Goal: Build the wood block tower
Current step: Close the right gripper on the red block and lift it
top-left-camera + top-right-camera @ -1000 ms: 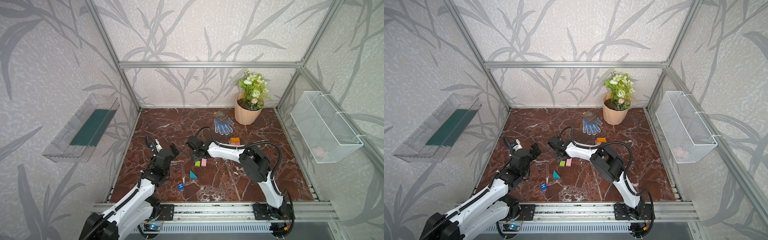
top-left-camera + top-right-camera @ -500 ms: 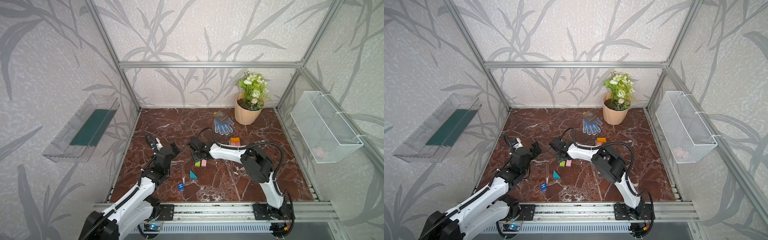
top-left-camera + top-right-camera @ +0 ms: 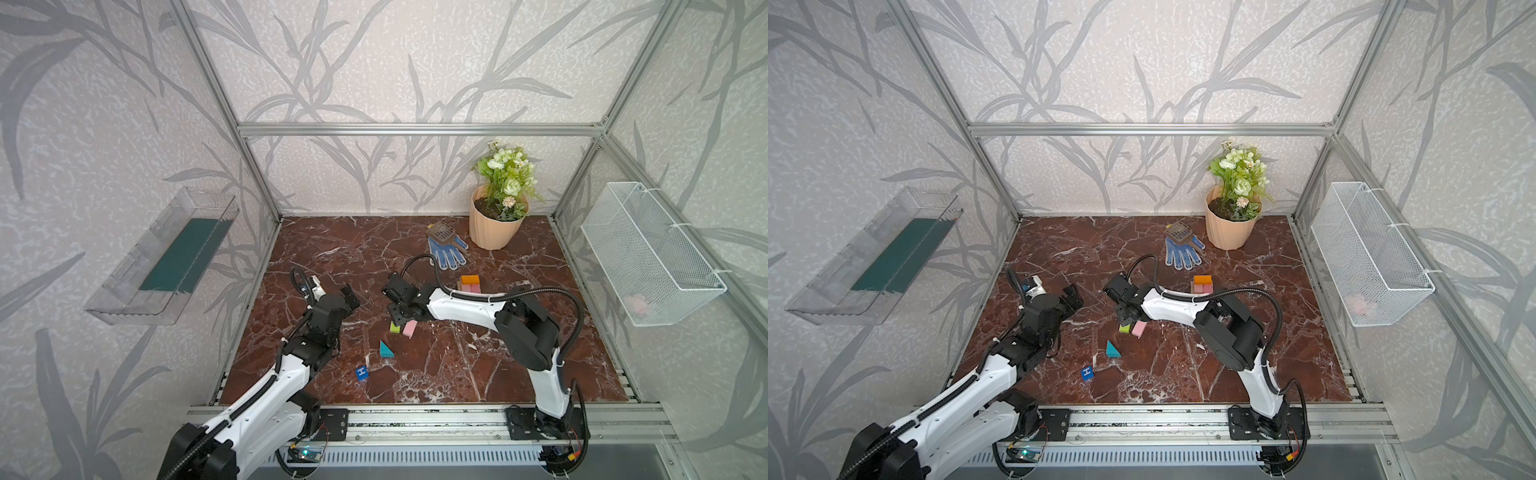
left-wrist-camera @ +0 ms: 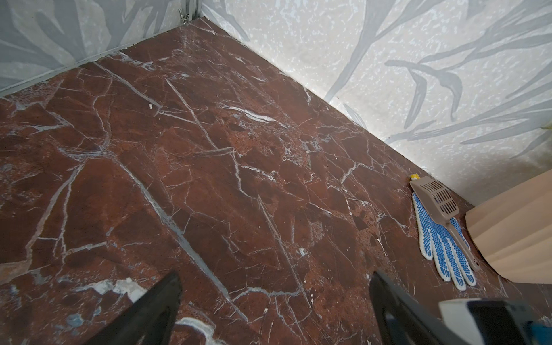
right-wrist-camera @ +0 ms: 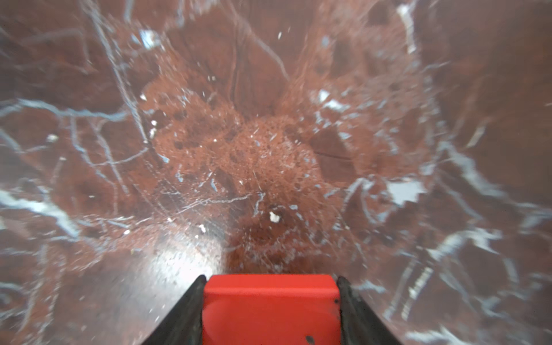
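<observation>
In the right wrist view a red block (image 5: 270, 307) sits between the black fingers of my right gripper (image 5: 271, 279), and both fingers touch its sides. In both top views that gripper (image 3: 397, 318) points down at the floor beside a lime cube (image 3: 395, 328) and a pink block (image 3: 409, 328), hiding the red block. A teal wedge (image 3: 385, 350) and a blue "H" cube (image 3: 362, 372) lie nearer the front. The tower (image 3: 469, 284) is a low stack with pink blocks and an orange one on top. My left gripper (image 3: 351, 297) hovers open and empty.
A peach flowerpot (image 3: 494, 230) stands at the back right, with a blue dotted glove (image 3: 446, 251) and a brown scoop (image 3: 440, 232) beside it. A wire basket (image 3: 648, 257) hangs on the right wall, and a clear tray (image 3: 166, 257) hangs on the left wall.
My right gripper's jaws have narrowed onto the red block and the wrist has shifted slightly to the right. The left arm has barely moved.
</observation>
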Robot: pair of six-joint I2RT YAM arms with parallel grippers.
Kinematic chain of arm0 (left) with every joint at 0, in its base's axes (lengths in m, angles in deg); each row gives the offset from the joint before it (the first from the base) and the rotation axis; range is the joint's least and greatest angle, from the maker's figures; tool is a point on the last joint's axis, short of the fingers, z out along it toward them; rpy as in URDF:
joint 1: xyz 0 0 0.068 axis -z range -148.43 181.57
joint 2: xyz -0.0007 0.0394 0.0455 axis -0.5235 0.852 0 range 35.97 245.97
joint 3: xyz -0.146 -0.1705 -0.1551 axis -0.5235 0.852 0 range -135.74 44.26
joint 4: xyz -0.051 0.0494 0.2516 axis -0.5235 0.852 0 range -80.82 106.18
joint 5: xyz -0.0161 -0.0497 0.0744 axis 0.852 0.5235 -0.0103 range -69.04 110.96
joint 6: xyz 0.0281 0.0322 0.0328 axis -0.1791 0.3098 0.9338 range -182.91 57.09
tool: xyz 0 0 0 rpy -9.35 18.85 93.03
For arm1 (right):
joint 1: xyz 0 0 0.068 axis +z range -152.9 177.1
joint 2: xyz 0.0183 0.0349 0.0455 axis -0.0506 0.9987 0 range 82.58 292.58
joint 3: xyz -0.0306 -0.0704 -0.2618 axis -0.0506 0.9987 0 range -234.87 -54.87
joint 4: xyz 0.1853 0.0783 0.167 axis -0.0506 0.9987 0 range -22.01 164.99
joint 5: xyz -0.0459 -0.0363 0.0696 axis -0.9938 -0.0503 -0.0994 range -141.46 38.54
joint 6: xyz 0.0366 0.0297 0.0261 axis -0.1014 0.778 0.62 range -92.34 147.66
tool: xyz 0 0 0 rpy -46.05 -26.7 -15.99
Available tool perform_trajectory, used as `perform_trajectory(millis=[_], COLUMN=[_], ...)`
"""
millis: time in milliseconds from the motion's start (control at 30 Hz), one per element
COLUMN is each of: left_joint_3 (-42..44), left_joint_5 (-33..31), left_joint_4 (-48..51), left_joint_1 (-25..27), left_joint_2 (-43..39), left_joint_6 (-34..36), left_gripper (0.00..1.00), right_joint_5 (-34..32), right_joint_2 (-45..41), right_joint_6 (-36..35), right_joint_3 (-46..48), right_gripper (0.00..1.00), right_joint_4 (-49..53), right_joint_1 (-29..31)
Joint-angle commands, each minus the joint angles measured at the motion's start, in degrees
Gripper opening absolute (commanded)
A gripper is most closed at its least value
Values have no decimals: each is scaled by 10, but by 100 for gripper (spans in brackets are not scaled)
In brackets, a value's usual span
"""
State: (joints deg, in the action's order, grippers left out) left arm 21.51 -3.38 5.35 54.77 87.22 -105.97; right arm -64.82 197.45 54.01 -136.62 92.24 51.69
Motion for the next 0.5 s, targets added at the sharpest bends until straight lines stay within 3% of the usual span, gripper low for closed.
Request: perform_trajectory(millis=[0, 333, 467], left_joint_3=[-22, -13, -5], left_joint_5=[-11, -23, -23], left_joint_4=[17, 29, 22], left_joint_1=[1, 1, 1], left_joint_2=[-9, -42, -53], left_joint_6=[3, 8, 5], left_gripper=[99, 99, 99], right_joint_5=[-30, -122, -99], right_joint_2=[-86, -315, -387], right_joint_6=[0, -8, 0], right_joint_3=[33, 177, 242], right_gripper=[41, 33, 31], right_joint_4=[3, -28, -42], right_joint_1=[0, -22, -74])
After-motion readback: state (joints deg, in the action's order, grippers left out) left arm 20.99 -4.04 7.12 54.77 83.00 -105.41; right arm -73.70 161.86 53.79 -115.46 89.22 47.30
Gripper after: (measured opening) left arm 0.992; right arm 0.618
